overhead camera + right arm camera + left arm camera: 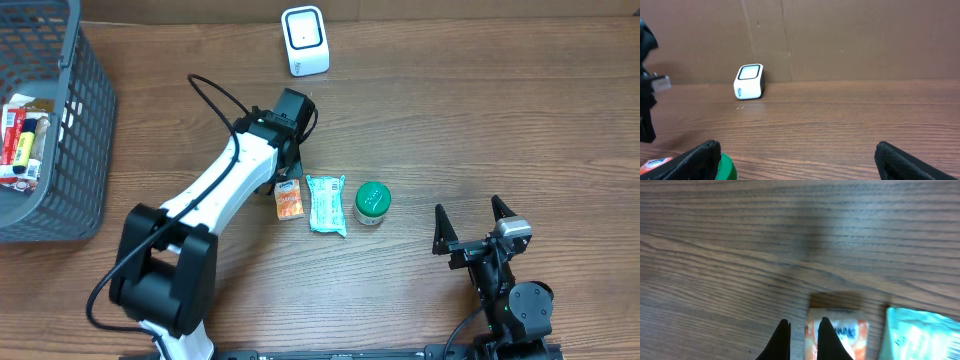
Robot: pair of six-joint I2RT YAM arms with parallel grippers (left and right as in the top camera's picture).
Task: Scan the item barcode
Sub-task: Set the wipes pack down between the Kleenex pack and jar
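Right pincer (468, 206): spread wide and empty, waiting at the near edge of the desk (450, 110), out of the way.
Goods: an orange packet (289, 201), a teal packet (326, 204) and a green-lidded tub (372, 200) lie in a row mid-desk, within easy reach.
Left pincer (804, 330): low over the desk, pinched shut and empty above the orange packet, about to open.
Scanner (305, 40): white, at the far edge, well apart from the packet.
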